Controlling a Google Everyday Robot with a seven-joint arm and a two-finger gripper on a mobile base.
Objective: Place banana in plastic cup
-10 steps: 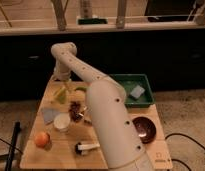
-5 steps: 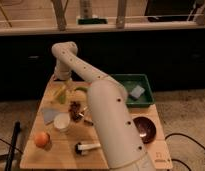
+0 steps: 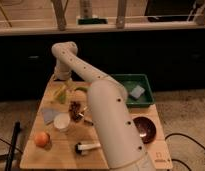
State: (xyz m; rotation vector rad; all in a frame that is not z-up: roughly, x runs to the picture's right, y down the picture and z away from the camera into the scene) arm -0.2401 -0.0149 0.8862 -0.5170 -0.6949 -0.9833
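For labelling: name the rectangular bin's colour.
Plastic bin: green, camera view. Tool over wooden table's far-left corner.

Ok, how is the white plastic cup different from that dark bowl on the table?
The plastic cup is white; the bowl is dark red-brown. The bowl is wider than the cup. The cup stands on the table's left half near the orange fruit; the bowl sits on the right, before the green tray. Both are round and upright. The gripper is at the far left, by the banana, away from both.
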